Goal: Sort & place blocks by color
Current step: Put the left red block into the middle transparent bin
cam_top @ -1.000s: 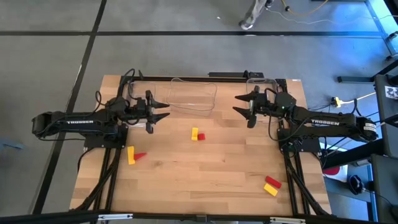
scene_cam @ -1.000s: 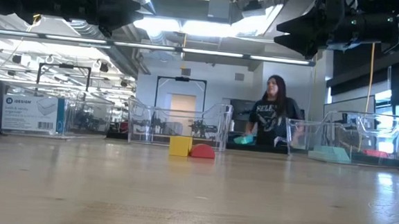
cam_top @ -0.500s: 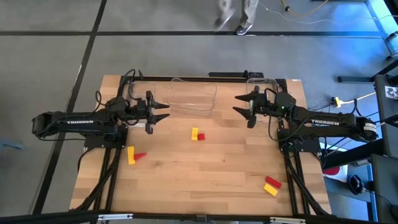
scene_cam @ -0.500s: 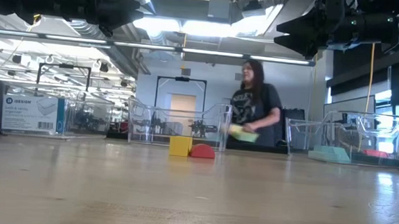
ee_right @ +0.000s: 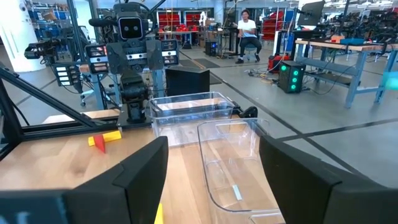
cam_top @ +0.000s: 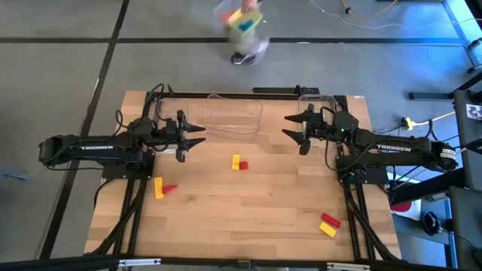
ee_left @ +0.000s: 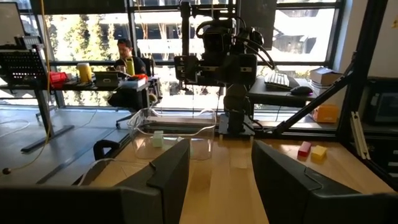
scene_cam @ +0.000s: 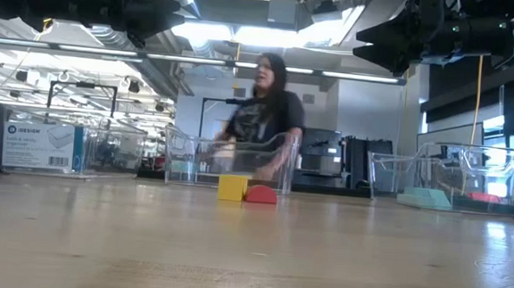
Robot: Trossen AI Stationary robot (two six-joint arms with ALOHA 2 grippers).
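Observation:
Small blocks lie on the wooden table in three pairs, each a yellow one beside a red one. One pair, yellow (cam_top: 236,161) and red (cam_top: 243,165), is at the middle. Another, yellow (cam_top: 158,187) and red (cam_top: 170,188), is at the left. The third, red (cam_top: 330,220) and yellow (cam_top: 327,230), is at the near right. A pale teal block (ee_left: 157,138) rests in a clear bin (ee_left: 177,127). My left gripper (cam_top: 197,136) and my right gripper (cam_top: 290,126) hang open above the table, pointing at each other, with nothing between their fingers.
Clear bins stand along the far edge: one in the middle (cam_top: 233,117) and one at the far right (cam_top: 316,102), where teal shows in the low view (scene_cam: 425,198). A person (cam_top: 245,30) passes beyond the far edge carrying coloured things.
Both arms have kept still and no block has moved. The person behind the table has walked along the far edge, from the right toward the left.

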